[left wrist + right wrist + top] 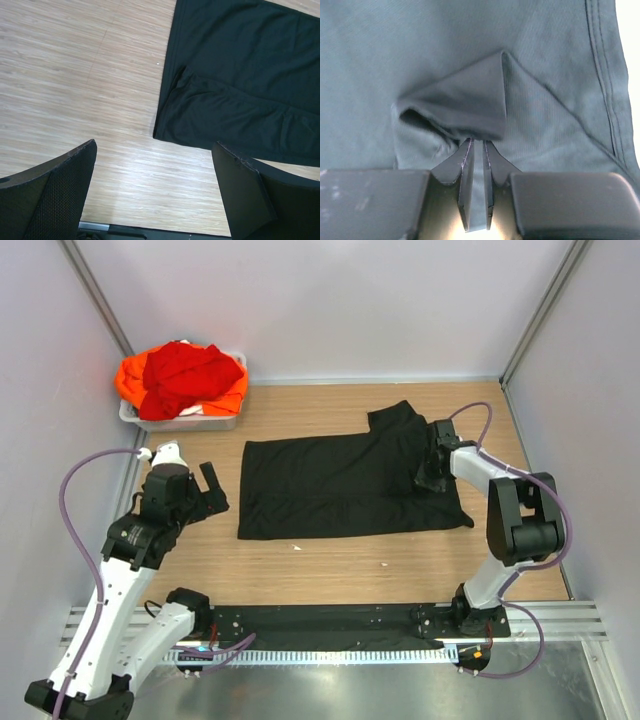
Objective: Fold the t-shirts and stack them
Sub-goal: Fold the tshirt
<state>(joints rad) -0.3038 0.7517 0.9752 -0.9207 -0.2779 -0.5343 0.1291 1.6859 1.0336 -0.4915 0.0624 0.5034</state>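
Observation:
The black t-shirt (345, 485) lies spread on the wooden table, partly folded, one sleeve sticking up at the back. My right gripper (432, 476) sits at its right side and is shut on a pinched fold of the black cloth (470, 112). My left gripper (210, 490) is open and empty, just left of the shirt's left edge; its view shows the shirt's lower left corner (165, 131) beyond the fingers (55, 195). The red t-shirt (185, 375) lies on top of the bright orange t-shirt (130, 380) in the tub.
The white plastic tub (185, 422) stands at the back left corner. Grey walls close in the table on three sides. A black rail (330, 620) runs along the near edge.

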